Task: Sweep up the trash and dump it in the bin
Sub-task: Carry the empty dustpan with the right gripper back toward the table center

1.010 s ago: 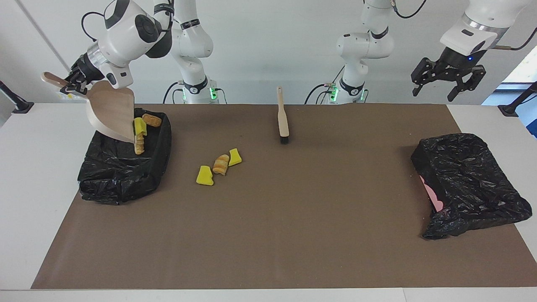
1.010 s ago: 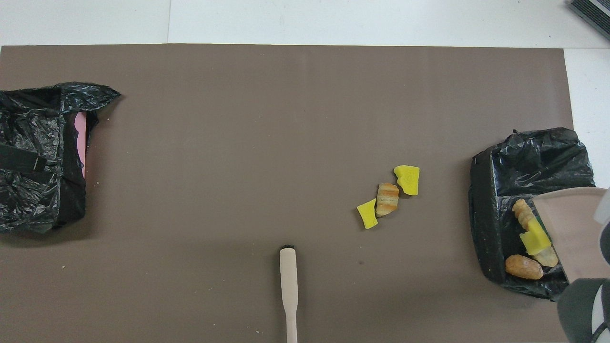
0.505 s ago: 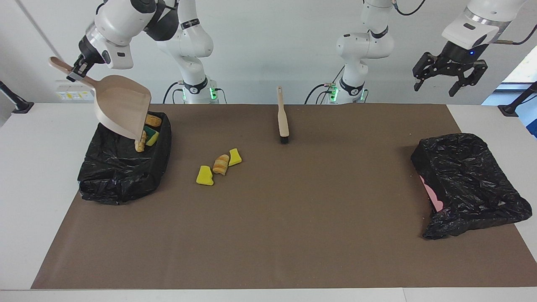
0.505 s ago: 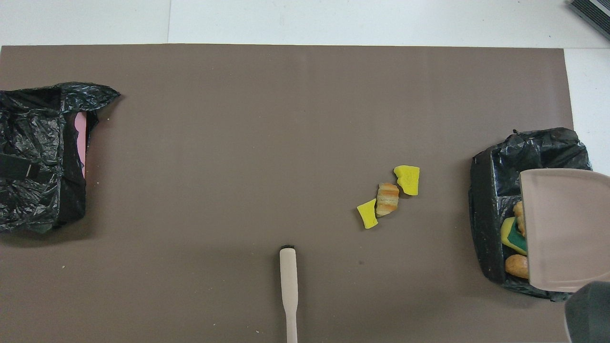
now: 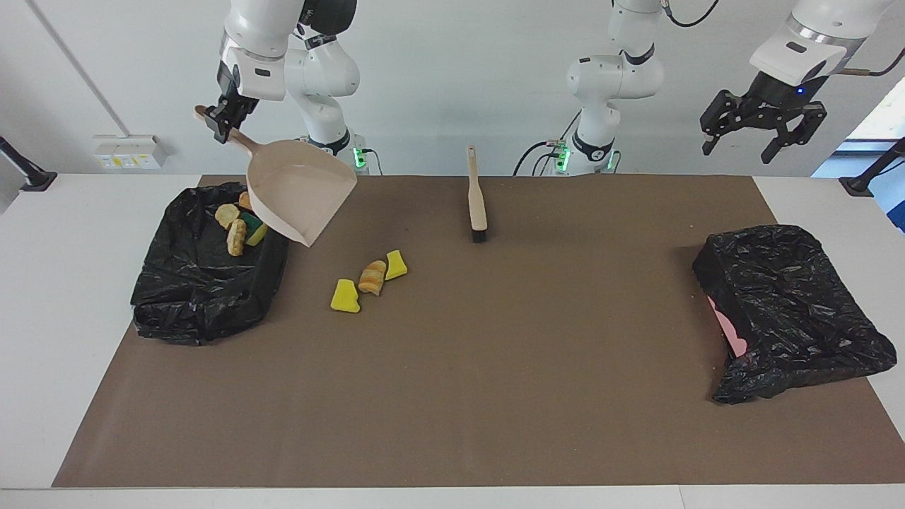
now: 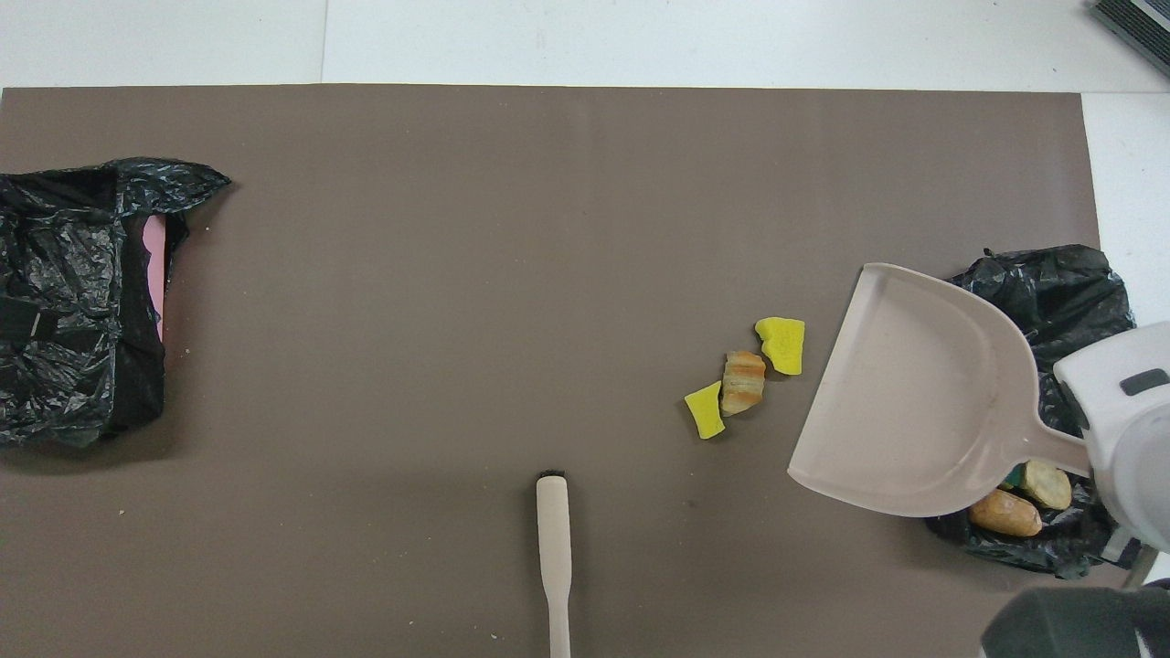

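right gripper (image 5: 220,124), clamped on the dustpan (image 5: 300,197) handle, is swinging it, emptied, off the bin (image 5: 205,283); three scraps (image 5: 368,279) are remaining. left gripper (image 5: 762,127) is waiting, spread.

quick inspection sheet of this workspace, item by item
surface: brown mat over a white table.
job's things: three scraps on the mat; more in the bin at the right arm's end; dustpan empty, tilted; brush lying unheld.
clutter: second black-bagged bin at the left arm's end.
grippers: right gripper shut on the dustpan handle, over the bin's edge; left gripper open, waiting aloft.
cables: at the arm bases.
surroundings: white wall.
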Tool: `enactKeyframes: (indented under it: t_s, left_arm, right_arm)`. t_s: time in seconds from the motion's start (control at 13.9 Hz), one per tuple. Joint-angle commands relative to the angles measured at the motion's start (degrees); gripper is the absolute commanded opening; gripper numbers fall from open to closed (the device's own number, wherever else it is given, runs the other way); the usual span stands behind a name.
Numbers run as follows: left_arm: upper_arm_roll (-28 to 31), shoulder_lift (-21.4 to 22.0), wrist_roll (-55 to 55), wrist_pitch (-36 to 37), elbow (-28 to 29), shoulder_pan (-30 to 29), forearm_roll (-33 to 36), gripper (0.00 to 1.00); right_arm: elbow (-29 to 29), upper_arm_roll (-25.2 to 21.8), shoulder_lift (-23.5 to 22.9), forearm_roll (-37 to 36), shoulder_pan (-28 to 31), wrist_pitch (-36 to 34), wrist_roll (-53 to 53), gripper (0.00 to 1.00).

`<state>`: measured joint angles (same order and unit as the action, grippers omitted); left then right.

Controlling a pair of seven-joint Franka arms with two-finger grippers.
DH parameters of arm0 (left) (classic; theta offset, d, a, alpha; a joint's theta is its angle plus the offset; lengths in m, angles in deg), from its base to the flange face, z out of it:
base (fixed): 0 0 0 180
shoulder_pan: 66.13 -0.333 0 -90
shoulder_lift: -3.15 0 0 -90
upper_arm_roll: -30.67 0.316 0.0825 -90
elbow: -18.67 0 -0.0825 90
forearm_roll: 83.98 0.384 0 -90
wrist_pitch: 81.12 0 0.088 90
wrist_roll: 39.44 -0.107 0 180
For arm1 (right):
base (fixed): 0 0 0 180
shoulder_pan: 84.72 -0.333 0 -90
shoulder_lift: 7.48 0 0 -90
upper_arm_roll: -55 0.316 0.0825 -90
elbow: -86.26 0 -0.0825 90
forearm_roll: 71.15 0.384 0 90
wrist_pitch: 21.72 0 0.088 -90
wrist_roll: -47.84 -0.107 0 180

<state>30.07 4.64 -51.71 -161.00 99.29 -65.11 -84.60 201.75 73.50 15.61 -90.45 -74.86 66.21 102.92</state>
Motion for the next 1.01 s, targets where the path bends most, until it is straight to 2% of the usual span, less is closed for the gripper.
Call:
enactKeyframes:
  t_s: [0.0, 0.14, 0.22, 0.36, 0.5, 0.72, 0.94]
  left_arm:
    - [-5.0, 0.6, -0.4, 0.0, 0.8, -4.3, 0.7, 1.0]
    - [-4.8, 0.6, -0.4, 0.0, 0.8, -3.3, 0.6, 1.0]
    - [-4.8, 0.7, -0.3, 0.3, 0.9, -2.4, 0.6, 1.0]
    - [-4.0, 0.8, 0.1, 0.3, 0.9, -1.4, 0.6, 1.0]
    - [-0.9, 0.9, 0.1, 0.3, 0.9, 1.1, 0.5, 1.0]
    - [-0.9, 1.1, 0.2, 0.3, 0.9, 1.1, 0.5, 1.0]
    - [-0.9, 1.2, 0.2, 0.1, 1.2, 0.8, 0.5, 1.0]
  right_arm:
    - [-1.6, 2.9, -2.9, 7.5, -0.7, -0.7, -16.4, 0.0]
    - [-2.2, 4.6, -3.8, 10.4, -2.3, 0.2, -26.7, 0.0]
    - [-3.1, 4.7, -5.1, 13.3, -2.7, 1.3, -31.6, 0.0]
    - [-3.9, 6.5, -8.7, 14.6, -4.5, 4.1, -43.4, 0.0]
    - [-8.3, 7.3, -16.3, 14.3, -8.7, 5.8, -57.3, 0.0]
    - [-18.2, 7.2, -29.6, 13.2, -15.0, 6.9, -71.6, 0.0]
    - [-24.3, 7.2, -38.1, 12.8, -17.9, 11.9, -79.1, 0.0]
